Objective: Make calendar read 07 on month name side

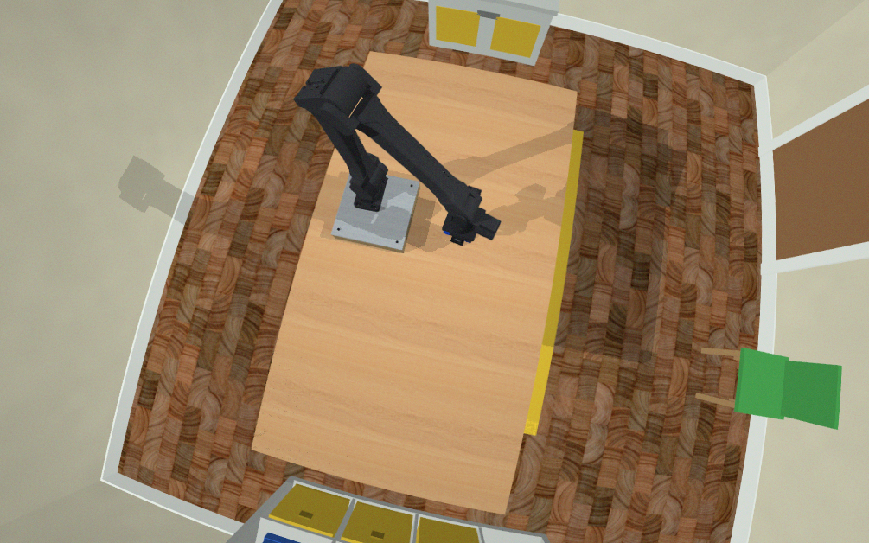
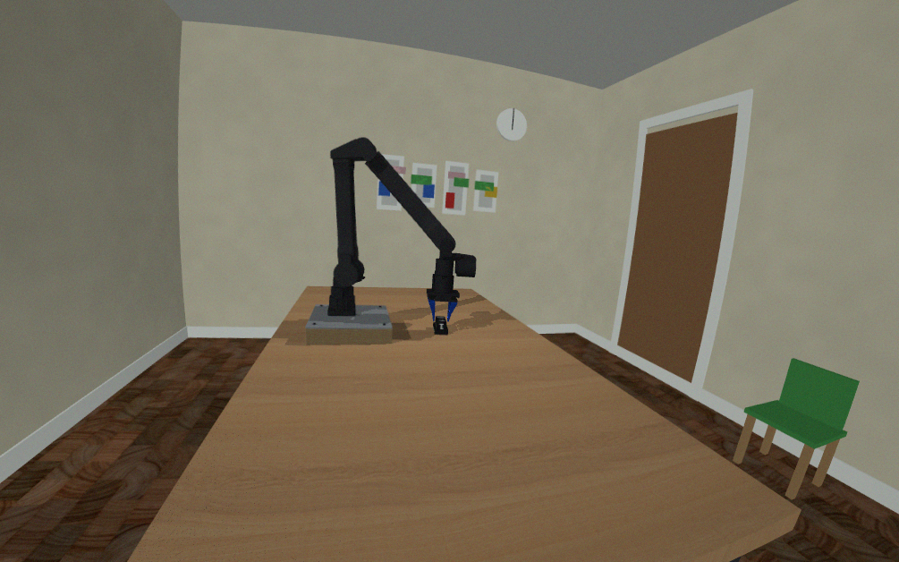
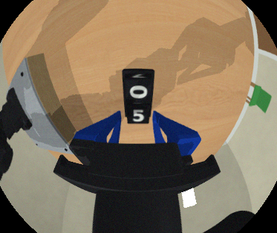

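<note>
A small black calendar assembly [image 2: 440, 328] [image 3: 125, 90] is on the table below the gripper. In the wrist view it shows a white 0, a white 5 on the narrower part nearer the gripper, and a strongly foreshortened white mark at the far end. The exterior view shows one white mark on it. The dark parts blend, so I cannot tell tray from cubes, and no month name is readable. My gripper [image 2: 441, 319] [image 3: 137, 114] points down, partly open and empty. Its blue fingertips stand either side of the near end, with visible gaps.
The arm's grey base plate [image 1: 386, 226] [image 2: 349, 318] [image 3: 38, 115] is beside the assembly on the wooden table [image 1: 410, 351] [image 2: 438, 433]. A yellow strip [image 1: 563, 236] runs along one table edge. A green chair [image 1: 761, 383] [image 2: 798, 422] stands off the table.
</note>
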Controlling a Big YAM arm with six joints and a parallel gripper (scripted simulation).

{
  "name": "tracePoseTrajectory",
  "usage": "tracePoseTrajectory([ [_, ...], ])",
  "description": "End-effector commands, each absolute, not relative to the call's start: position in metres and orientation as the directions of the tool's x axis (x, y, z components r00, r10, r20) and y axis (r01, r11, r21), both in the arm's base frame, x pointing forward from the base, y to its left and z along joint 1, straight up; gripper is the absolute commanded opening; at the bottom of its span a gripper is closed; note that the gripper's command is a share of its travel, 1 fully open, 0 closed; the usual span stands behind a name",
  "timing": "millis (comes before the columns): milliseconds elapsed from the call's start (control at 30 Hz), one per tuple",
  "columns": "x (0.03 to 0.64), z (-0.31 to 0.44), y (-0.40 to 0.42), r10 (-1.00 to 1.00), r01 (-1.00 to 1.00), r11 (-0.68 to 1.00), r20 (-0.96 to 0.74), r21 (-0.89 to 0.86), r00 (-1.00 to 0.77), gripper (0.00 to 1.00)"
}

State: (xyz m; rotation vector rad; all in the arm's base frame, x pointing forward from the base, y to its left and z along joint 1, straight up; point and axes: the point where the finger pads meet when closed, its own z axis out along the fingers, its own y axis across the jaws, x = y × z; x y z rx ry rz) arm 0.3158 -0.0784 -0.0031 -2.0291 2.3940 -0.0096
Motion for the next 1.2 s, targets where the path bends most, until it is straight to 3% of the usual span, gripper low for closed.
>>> tracePoseTrajectory([
  [0,0.322,-0.009,-0.081,-0.987,-0.987,0.162,-0.001,-0.019,-0.162,0.47],
  [1167,0.325,-0.017,-0.082,-0.987,-0.986,0.162,0.000,-0.030,-0.162,0.47],
])
